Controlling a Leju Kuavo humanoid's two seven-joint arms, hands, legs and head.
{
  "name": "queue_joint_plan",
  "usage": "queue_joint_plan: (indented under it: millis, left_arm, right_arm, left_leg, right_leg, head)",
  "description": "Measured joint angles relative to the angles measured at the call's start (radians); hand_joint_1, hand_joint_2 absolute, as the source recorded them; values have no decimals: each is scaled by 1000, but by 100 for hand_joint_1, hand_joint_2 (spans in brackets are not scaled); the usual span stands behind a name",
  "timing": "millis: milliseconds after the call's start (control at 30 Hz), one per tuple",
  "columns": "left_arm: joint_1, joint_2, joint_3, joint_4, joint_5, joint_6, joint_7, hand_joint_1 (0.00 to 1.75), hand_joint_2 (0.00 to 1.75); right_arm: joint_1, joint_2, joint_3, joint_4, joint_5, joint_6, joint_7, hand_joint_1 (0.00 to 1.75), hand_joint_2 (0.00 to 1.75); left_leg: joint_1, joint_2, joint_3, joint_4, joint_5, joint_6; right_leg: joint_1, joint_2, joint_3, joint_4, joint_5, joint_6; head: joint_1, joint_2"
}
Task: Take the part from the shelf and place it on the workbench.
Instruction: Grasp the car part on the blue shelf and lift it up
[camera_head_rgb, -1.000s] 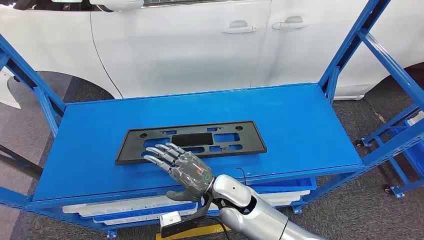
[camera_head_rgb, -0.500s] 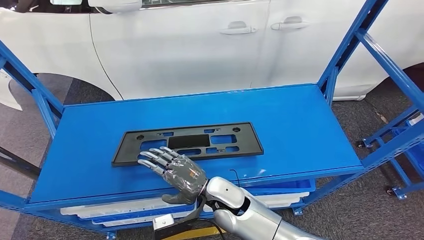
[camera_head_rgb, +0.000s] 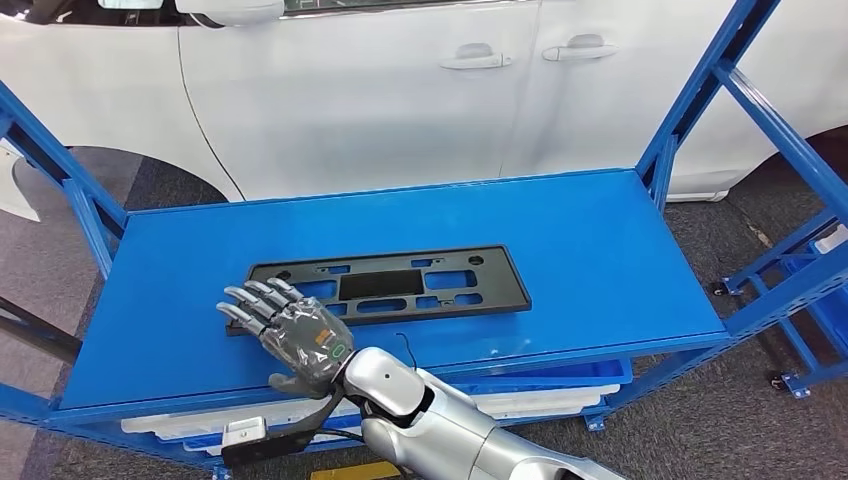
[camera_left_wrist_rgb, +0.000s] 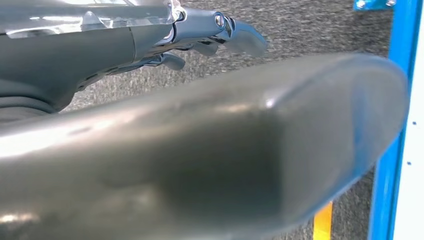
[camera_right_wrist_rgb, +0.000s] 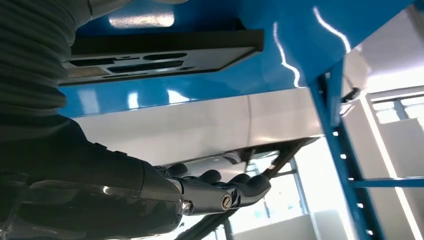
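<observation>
One right hand (camera_head_rgb: 295, 335) at shelf (camera_head_rgb: 600, 260) front edge, fingers spread, holding nothing. Poised over left end of part (camera_head_rgb: 385, 285), likely for a grasp there. Left hand (camera_left_wrist_rgb: 150, 40) hanging; state unclear.

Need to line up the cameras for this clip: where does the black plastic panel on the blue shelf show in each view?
Head view: the black plastic panel lies flat mid-shelf, the right hand over its near left corner.
Right wrist view: the panel runs along the picture's upper part, seen edge-on.
Left wrist view: not in it.
Shared landmark: the blue shelf, also in the right wrist view.
</observation>
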Motion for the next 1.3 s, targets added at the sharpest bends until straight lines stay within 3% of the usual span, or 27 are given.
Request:
queue_joint_plan:
  millis: [67, 167, 200, 233, 267, 333, 400, 500, 567, 667, 700, 733, 767, 833, 900, 1000, 1067, 1100, 1167, 1233, 1267, 1300]
  left_arm:
    - [0, 1, -2, 0, -6, -6, -1, 0, 0]
    - [-1, 4, -7, 0, -12, -10, -4, 0, 0]
    - [-1, 4, -8, 0, -13, -11, -4, 0, 0]
    - [-1, 5, -10, 0, -15, -11, -5, 0, 0]
    - [-1, 5, -13, 0, -17, -12, -5, 0, 0]
    - [-2, 4, -19, 0, -21, -12, -5, 0, 0]
    - [-3, 4, -23, 0, -24, -12, -5, 0, 0]
    - [-3, 4, -24, 0, -24, -12, -5, 0, 0]
    - [-4, 6, -24, 0, -25, -12, -5, 0, 0]
    - [-3, 8, -24, 0, -25, -12, -5, 0, 0]
    - [-2, 8, -24, 0, -24, -12, -5, 0, 0]
    - [-1, 9, -24, 0, -24, -12, -5, 0, 0]
    - [-1, 9, -24, 0, -24, -12, -5, 0, 0]
    - [-2, 11, -24, 0, -24, -11, -5, 0, 0]
    - [-3, 12, -24, 0, -24, -11, -5, 0, 0]
    - [-4, 12, -24, 0, -24, -11, -6, 0, 0]
    - [-4, 12, -24, 0, -25, -11, -8, 0, 0]
    - [-5, 12, -24, 0, -26, -11, -8, 0, 0]
    - [-7, 12, -24, 0, -29, -11, -9, 0, 0]
    - [-7, 13, -24, 0, -32, -12, -9, 0, 0]
    - [-7, 13, -24, 0, -35, -13, -9, 0, 0]
    - [-8, 13, -24, 0, -37, -14, -8, 0, 0]
  right_arm:
    - [-25, 7, -15, 56, -2, -26, 17, 0, 175]
    - [-53, 10, -35, 129, 0, -49, 37, 0, 175]
    - [-56, 10, -39, 149, 2, -54, 44, 0, 175]
    - [-59, 10, -42, 165, 6, -57, 52, 0, 175]
    - [-63, 10, -44, 179, 11, -61, 60, 0, 175]
    - [-74, 13, -45, 200, 20, -70, 78, 0, 175]
    - [-86, 18, -45, 218, 28, -81, 94, 0, 175]
    - [-95, 21, -45, 240, 33, -88, 106, 0, 175]
    - [-98, 25, -45, 250, 33, -89, 108, 0, 175]
    - [-103, 31, -45, 262, 34, -91, 108, 0, 175]
    - [-103, 31, -45, 266, 34, -91, 108, 0, 175]
    - [-102, 31, -45, 271, 34, -91, 108, 0, 175]
    - [-102, 31, -45, 274, 34, -92, 109, 0, 175]
    - [-104, 32, -45, 278, 38, -92, 118, 0, 175]
    - [-109, 32, -45, 287, 46, -94, 129, 0, 175]
    - [-117, 32, -52, 314, 64, -98, 139, 0, 175]
    - [-123, 32, -67, 337, 83, -106, 143, 0, 175]
    - [-126, 32, -76, 347, 95, -113, 144, 0, 175]
    - [-128, 30, -95, 368, 123, -126, 152, 3, 175]
    - [-128, 25, -110, 387, 147, -129, 166, 28, 175]
    - [-130, 23, -116, 395, 158, -124, 174, 41, 175]
    - [-132, 21, -121, 401, 170, -116, 180, 71, 175]
  left_leg:
    - [4, 1, 0, -4, 4, 13]
    - [3, 2, -2, -4, 6, 22]
    - [2, 2, -2, -4, 6, 22]
    - [1, 2, -2, -3, 5, 23]
    - [0, 1, -1, -3, 5, 23]
    - [-4, 0, 1, -2, 4, 21]
    - [-8, 0, 0, 0, 2, 16]
    - [-6, 3, -2, 0, 1, 0]
    - [-4, 3, -14, 30, -21, -11]
    - [0, 2, -97, 211, -111, -26]
    - [2, 2, -123, 264, -127, -30]
    - [5, 3, -133, 282, -123, -34]
    - [8, 3, -123, 258, -99, -37]
    - [14, 3, -59, 126, -32, -40]
    - [14, 1, -13, 29, -2, -32]
    - [10, -3, -11, 15, -2, -6]
    - [12, -2, -11, 10, 2, 8]
    - [13, -2, -11, 8, 5, 14]
    - [10, -1, -13, 8, 5, 21]
    - [6, -1, -14, 9, 5, 23]
    - [5, -2, -14, 10, 5, 23]
    - [3, -2, -13, 11, 5, 23]
  right_leg:
    - [-2, -1, -20, 47, -31, 10]
    - [-5, -1, -113, 242, -122, 19]
    - [-6, -1, -135, 287, -132, 20]
    - [-6, -1, -143, 299, -124, 19]
    - [-6, -1, -129, 266, -97, 15]
    - [-2, -2, -64, 125, -28, 1]
    - [3, -5, -18, 21, 7, -9]
    - [4, -6, -11, -4, 13, -14]
    - [-3, -6, -5, -16, 19, -22]
    - [-6, -7, -1, -21, 21, -27]
    - [-6, -7, -1, -20, 21, -27]
    - [-6, -6, -1, -19, 20, -26]
    - [-7, -6, -1, -16, 18, -25]
    - [-9, -4, -1, -8, 11, -18]
    - [-5, -2, -5, 2, 6, -8]
    - [-2, 0, -11, 4, 8, 7]
    - [-4, -1, -24, 34, -13, 16]
    - [-6, -1, -43, 75, -38, 20]
    - [-7, -2, -106, 208, -102, 24]
    - [-8, -2, -151, 299, -125, 24]
    - [-7, -2, -148, 290, -109, 21]
    - [-6, -2, -125, 242, -78, 16]
  head:
    - [1, 0]
    - [3, 0]
    - [3, 0]
    - [3, 0]
    - [3, 0]
    - [3, 0]
    - [2, 0]
    - [2, 0]
    - [1, 0]
    - [-1, 0]
    - [-1, 0]
    - [-1, 0]
    - [-1, 0]
    - [-1, 0]
    - [-2, 0]
    - [0, 0]
    - [2, 0]
    - [3, 0]
    - [6, 0]
    - [6, 0]
    - [6, 0]
    - [6, 0]
